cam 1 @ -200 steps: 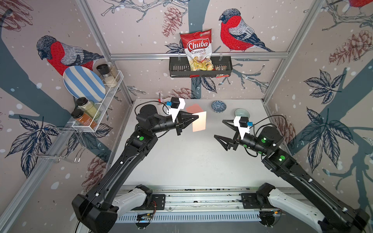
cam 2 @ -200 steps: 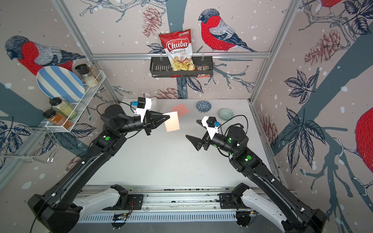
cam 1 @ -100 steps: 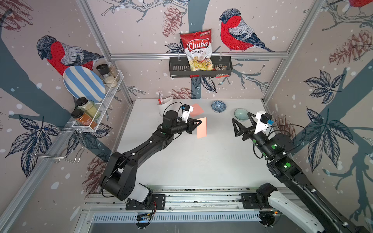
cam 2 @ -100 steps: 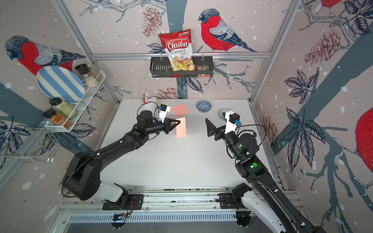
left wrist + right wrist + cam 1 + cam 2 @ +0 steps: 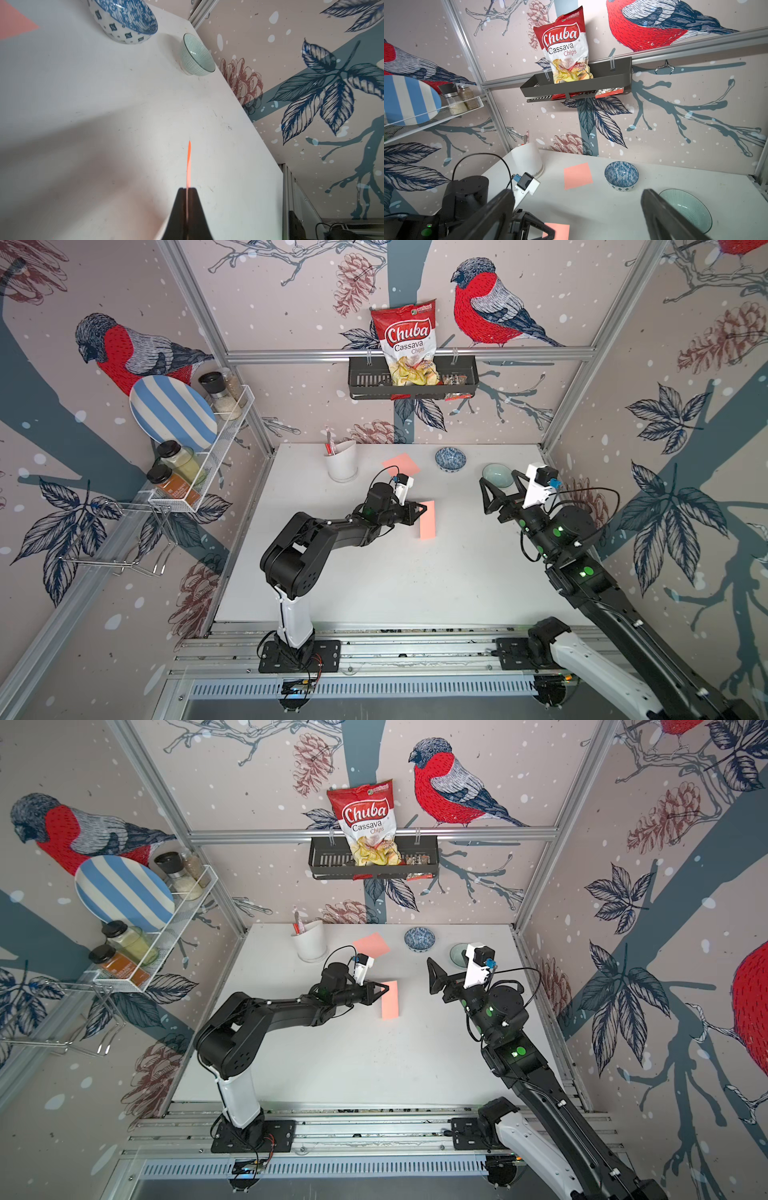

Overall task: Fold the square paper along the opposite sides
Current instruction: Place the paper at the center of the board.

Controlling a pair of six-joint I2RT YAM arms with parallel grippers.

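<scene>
Salmon-pink paper [image 5: 428, 523] hangs over the middle of the white table [image 5: 374, 580], one edge clamped tight in your left gripper [image 5: 423, 509]. Your right gripper [image 5: 498, 477] stands spread wide and empty near the pale green bowl [image 5: 687, 209]. A second pink sheet [image 5: 401, 463] lies flat toward the back wall.

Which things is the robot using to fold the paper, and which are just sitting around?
Job: held pink paper, pinched in the shut left gripper; open, empty right gripper.
Just there: flat pink paper, blue patterned bowl, pale green bowl, white pen cup, Chuba chips bag, striped plate, spice jars.
</scene>
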